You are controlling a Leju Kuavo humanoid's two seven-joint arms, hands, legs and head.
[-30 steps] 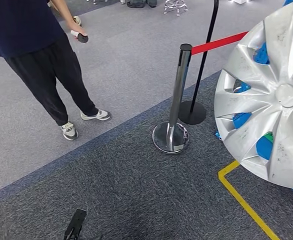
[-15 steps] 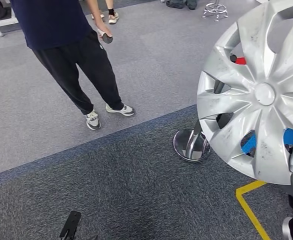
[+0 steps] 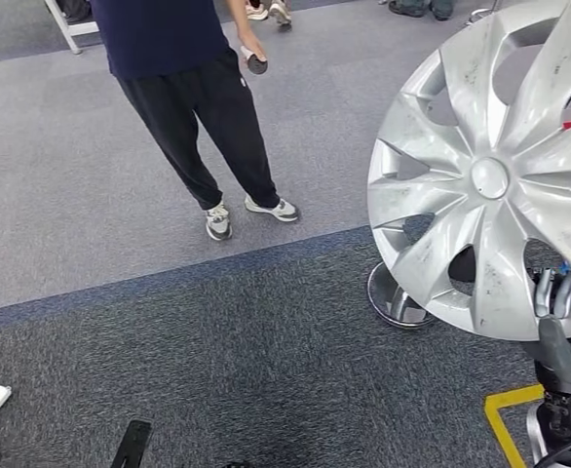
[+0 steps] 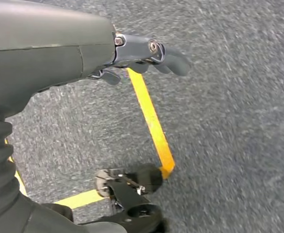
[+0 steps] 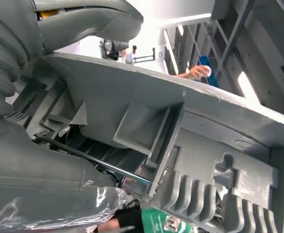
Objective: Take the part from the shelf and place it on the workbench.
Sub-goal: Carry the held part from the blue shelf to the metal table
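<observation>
The part is a silver multi-spoke wheel cover (image 3: 488, 180), held upright at the right side of the head view. My right hand (image 3: 562, 331) grips its lower rim, with fingers (image 3: 553, 292) hooked through a spoke opening. In the right wrist view the cover's grey ribbed back (image 5: 151, 97) lies close against the hand, the thumb (image 5: 86, 14) over its edge. My left hand (image 4: 133, 53) hangs above the dark carpet, fingers stretched out and holding nothing.
A person in dark trousers (image 3: 194, 107) stands ahead on the grey carpet, holding a small dark object (image 3: 255, 64). A chrome stanchion base (image 3: 397, 297) sits partly behind the cover. Yellow floor tape (image 3: 507, 419) marks a corner below it; the tape (image 4: 151, 121) also runs under my left hand.
The whole view has swung, so person and stanchion base sit further right in the picture. The wheel cover stays in my right hand, which has come into view under it.
</observation>
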